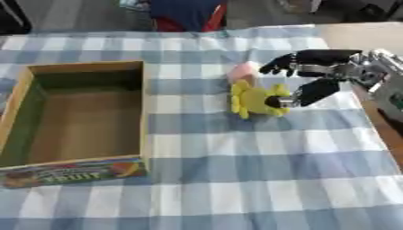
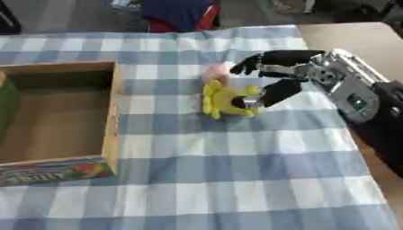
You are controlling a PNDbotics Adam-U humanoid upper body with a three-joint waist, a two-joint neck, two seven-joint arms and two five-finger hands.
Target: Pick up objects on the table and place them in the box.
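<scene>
Left eye view: right hand (image 1: pixel 315 74) fingers spread, thumb above yellow toy (image 1: pixel 253 99); box (image 1: pixel 144 112) well apart.

Between the open-topped cardboard box (image 1: pixel 78 112) and the yellow toy (image 1: pixel 256 99) a strip of checked tabletop (image 1: pixel 236 179) is left bare, the box's right wall standing as the one barrier, while the toy (a pink object (image 1: pixel 241 71) just behind it) is flanked by the right robot hand (image 1: pixel 311 76).
</scene>
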